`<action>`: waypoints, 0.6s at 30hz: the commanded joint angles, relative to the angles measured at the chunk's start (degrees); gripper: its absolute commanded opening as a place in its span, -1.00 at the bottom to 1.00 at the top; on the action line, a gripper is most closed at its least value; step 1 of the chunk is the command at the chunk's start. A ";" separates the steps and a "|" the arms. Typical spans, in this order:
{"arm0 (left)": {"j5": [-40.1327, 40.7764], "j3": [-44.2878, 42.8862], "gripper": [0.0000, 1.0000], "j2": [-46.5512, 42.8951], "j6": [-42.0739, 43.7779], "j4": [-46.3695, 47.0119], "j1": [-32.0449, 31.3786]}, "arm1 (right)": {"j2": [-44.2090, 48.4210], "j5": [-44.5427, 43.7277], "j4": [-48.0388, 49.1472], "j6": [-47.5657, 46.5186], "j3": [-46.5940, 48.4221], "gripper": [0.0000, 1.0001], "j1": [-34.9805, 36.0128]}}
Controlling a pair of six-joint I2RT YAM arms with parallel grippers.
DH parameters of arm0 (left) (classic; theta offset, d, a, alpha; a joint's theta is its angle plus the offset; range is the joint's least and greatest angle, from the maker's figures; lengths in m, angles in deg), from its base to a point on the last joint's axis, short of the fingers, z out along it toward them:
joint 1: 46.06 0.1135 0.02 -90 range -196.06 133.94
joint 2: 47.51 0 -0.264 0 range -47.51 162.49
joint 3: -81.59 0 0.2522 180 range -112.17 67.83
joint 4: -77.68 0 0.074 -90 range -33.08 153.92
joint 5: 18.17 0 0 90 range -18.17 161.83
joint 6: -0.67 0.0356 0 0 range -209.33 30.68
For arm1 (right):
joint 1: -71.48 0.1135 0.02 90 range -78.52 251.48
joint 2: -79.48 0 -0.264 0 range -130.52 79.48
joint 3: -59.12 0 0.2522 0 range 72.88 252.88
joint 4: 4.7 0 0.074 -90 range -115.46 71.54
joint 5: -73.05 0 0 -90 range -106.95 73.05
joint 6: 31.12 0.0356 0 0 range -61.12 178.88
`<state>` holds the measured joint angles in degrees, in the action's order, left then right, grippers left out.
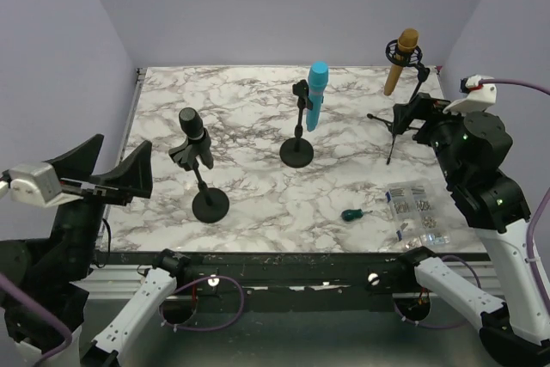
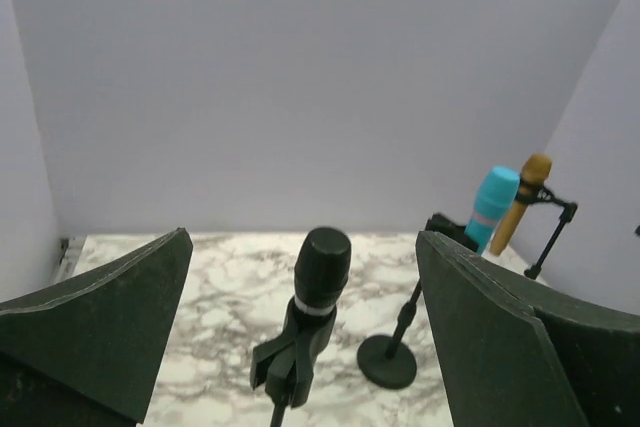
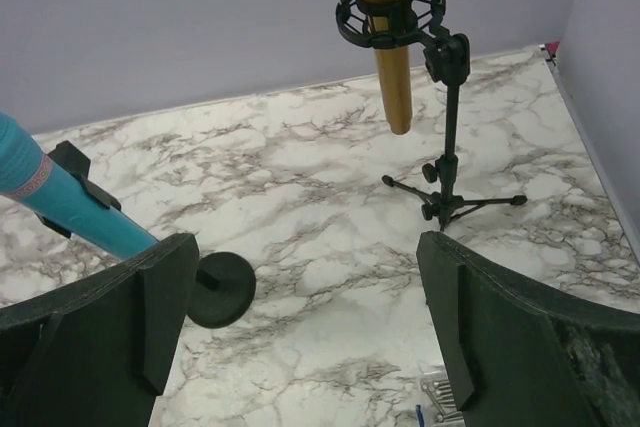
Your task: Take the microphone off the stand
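While the left end effector [image 1: 125, 150] and right end effector [image 3: 305, 247] gape wide and empty, the black microphone [image 1: 195, 135] sits tilted in its clip [image 1: 182, 155] at centre left of the surface [image 1: 258, 100]. A grasp above the clip, drawn along the body's axis, should free it without tipping the stand. Clear packets [image 1: 418, 204] at lower right hold parts too small to identify.

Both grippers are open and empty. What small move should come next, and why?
Probably move the left gripper forward to the black microphone: its jaws stand open, the microphone shows centred between them in the wrist view, clipped in its stand.
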<state>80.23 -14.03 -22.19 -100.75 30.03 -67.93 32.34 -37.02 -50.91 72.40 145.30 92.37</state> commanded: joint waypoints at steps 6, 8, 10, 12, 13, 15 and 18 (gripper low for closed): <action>0.16 7.42 0.97 -0.76 -2.04 -3.14 -0.08 | 2.41 8.99 4.89 3.81 -5.33 1.00 -0.41; -1.25 8.75 0.97 -1.34 -3.20 -3.07 -0.08 | 3.33 7.38 6.08 7.26 -8.22 1.00 -0.40; -2.27 9.96 0.97 -1.87 -4.43 -3.59 -0.10 | 3.79 7.92 6.38 9.93 -10.64 1.00 -0.41; -3.11 11.58 0.97 -2.77 -4.90 -3.98 -0.03 | 3.61 10.84 6.65 12.31 -12.70 1.00 -0.33; -2.98 12.47 0.97 -3.39 -5.25 -4.08 -0.10 | 3.34 12.34 6.76 13.15 -13.63 1.00 -0.40; -2.80 14.65 0.97 -4.86 -5.62 -3.99 -0.09 | 2.42 15.98 6.95 14.46 -15.76 1.00 -0.38; -2.18 16.90 0.97 -6.89 -6.31 -4.05 -0.10 | -0.08 26.44 9.45 14.55 -19.30 1.00 -0.36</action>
<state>78.73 0.24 -26.17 -105.14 26.91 -67.93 34.97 -24.50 -44.90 84.09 129.98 92.34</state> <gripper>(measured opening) 0.980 0.999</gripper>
